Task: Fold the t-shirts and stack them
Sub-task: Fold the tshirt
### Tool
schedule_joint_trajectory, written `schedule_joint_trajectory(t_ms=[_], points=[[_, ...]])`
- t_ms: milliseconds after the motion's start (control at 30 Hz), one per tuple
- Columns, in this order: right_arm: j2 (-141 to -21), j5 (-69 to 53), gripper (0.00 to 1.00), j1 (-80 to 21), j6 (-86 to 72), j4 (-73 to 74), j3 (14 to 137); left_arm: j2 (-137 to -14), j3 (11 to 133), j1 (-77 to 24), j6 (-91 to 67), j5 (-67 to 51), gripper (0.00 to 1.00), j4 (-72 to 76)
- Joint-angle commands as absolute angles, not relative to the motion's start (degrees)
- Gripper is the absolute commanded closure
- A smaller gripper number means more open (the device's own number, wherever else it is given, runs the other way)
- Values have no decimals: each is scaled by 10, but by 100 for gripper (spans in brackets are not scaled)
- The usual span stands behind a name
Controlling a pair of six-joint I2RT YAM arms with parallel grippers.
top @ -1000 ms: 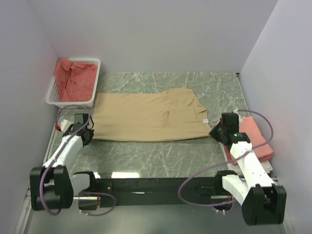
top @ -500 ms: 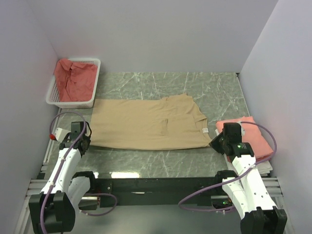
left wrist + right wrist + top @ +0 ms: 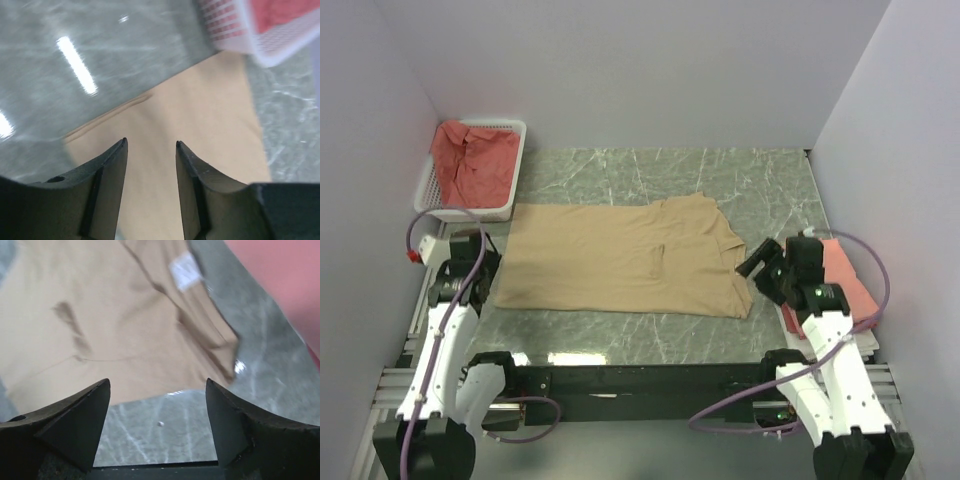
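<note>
A tan t-shirt [image 3: 620, 258] lies spread flat across the middle of the marble table, collar and white label [image 3: 185, 271] toward the right. My left gripper [image 3: 486, 268] hovers open over the shirt's left end, fingers [image 3: 112, 165] apart above tan cloth [image 3: 200, 115] and holding nothing. My right gripper [image 3: 752, 266] stands open at the shirt's near right corner, with bare table between its fingers [image 3: 85, 410]; the tan shirt [image 3: 100, 315] lies just beyond them. A folded pink t-shirt [image 3: 848, 282] rests at the right edge, also seen as pink cloth [image 3: 280, 280]. A red t-shirt [image 3: 470, 162] is bunched in the basket.
A white plastic basket [image 3: 519, 135] stands at the back left, its wall [image 3: 235, 30] showing in the left wrist view. The black rail [image 3: 640, 378] of the arm bases runs along the near edge. Walls enclose the table on three sides.
Both grippers were shut on the tan shirt's near corners and drew it toward the near edge. They have now opened and let it go; the shirt lies flat.
</note>
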State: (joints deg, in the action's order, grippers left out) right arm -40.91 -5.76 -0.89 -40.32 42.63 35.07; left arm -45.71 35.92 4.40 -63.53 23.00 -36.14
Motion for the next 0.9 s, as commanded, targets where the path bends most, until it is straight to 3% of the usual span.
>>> schedule_joint_trajectory(t_ms=[0,300,633,867], points=[[-488,-101,17,-17,-354,316,447,-519,431,23,-586,222,52,-289],[-685,-85,20,-90,-361,153,574,-829,660,-110,-589,369,57,-324],[-798,-86,20,-105,-331,125,619,-1116,959,-127,-551,458,56,-385],[-841,-97,20,-104,-326,112,635,-1261,1079,-125,-541,497,58,-420]])
